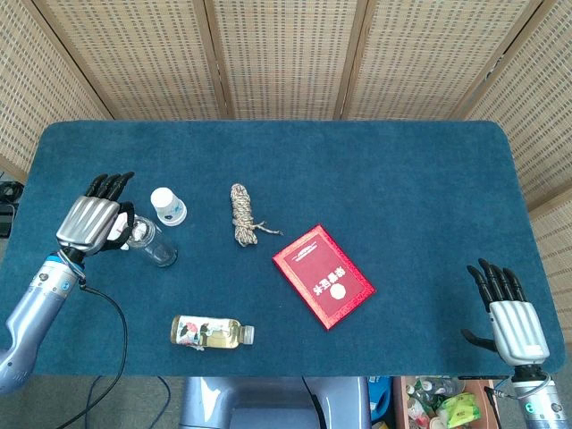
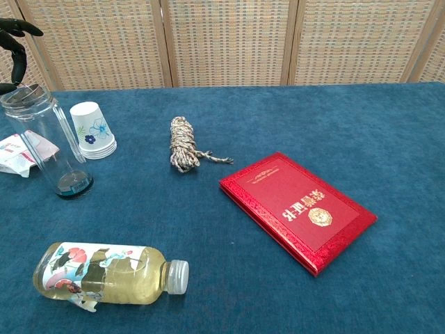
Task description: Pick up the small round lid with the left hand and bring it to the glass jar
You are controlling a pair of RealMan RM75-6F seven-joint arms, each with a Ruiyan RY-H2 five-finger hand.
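Observation:
The glass jar [image 1: 154,243] [image 2: 46,143] stands upright at the table's left side. A small round lid [image 2: 23,93] lies tilted at the jar's mouth. My left hand [image 1: 91,220] is just left of the jar, fingers pointing away from me. Its dark fingertips [image 2: 15,40] show at the chest view's top left corner, and its thumb reaches to the lid's edge and seems to pinch it. My right hand [image 1: 509,315] hangs at the table's front right, fingers spread and holding nothing; only the head view shows it.
A stack of paper cups [image 1: 167,206] [image 2: 93,130] stands right behind the jar. A rope bundle [image 1: 243,214], a red book [image 1: 323,275] and a lying plastic bottle [image 1: 211,332] are spread over the blue cloth. A white wrapper [image 2: 18,153] lies left of the jar.

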